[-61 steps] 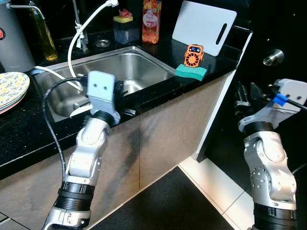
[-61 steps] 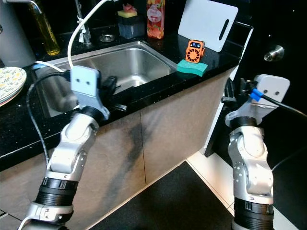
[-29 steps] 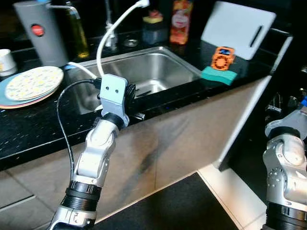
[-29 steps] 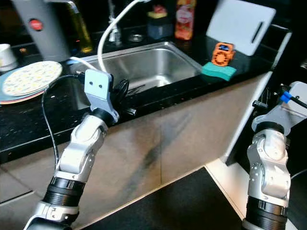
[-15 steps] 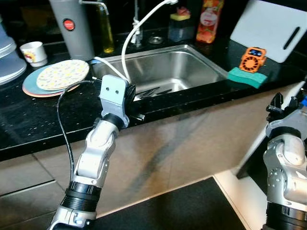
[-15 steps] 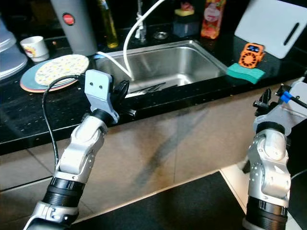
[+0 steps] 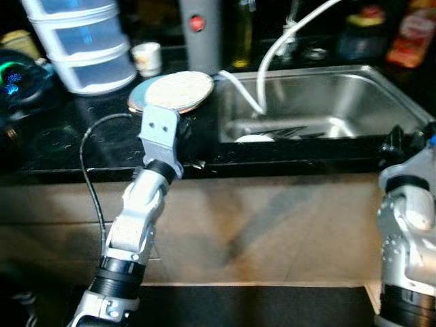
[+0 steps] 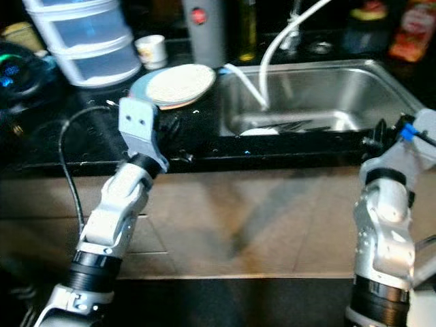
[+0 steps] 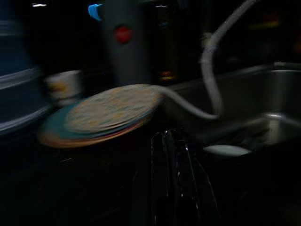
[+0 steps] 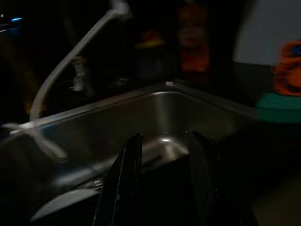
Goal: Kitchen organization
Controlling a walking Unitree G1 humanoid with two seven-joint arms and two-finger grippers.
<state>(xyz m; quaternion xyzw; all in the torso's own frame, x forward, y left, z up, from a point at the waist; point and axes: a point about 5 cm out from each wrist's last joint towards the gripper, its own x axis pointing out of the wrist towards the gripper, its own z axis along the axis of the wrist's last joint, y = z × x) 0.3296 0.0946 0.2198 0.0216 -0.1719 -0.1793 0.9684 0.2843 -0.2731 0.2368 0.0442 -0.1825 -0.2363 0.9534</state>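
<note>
While both arms are raised at the worktop's (image 7: 82, 146) front edge and nothing is held, pick one target before you reach, because the task names none. Your left claw (image 9: 171, 141) has its fingers drawn narrow, almost together, and hovers above the dark stone just short of the stacked plates (image 7: 174, 90). Your right claw (image 10: 162, 155) is moderately parted and empty, poised at the near rim of the sink (image 8: 320, 88).

If the plates are your pick, part the left fingers first, come in level with the rim nearest you, and take only the edge, since the stack looks ready to slide. From the left claw the plates lie just ahead and a little to the left, near but not touching. Inside the basin, close to the right claw, lie a pale dish (image 7: 253, 138) and some cutlery (image 8: 300, 125), with the white hose (image 7: 283, 48) curving down beside them, so keep your wrist clear of it.

Farther back stand a small cup (image 7: 146, 58), a grey jug (image 7: 201, 34) and plastic drawers (image 7: 85, 48)
</note>
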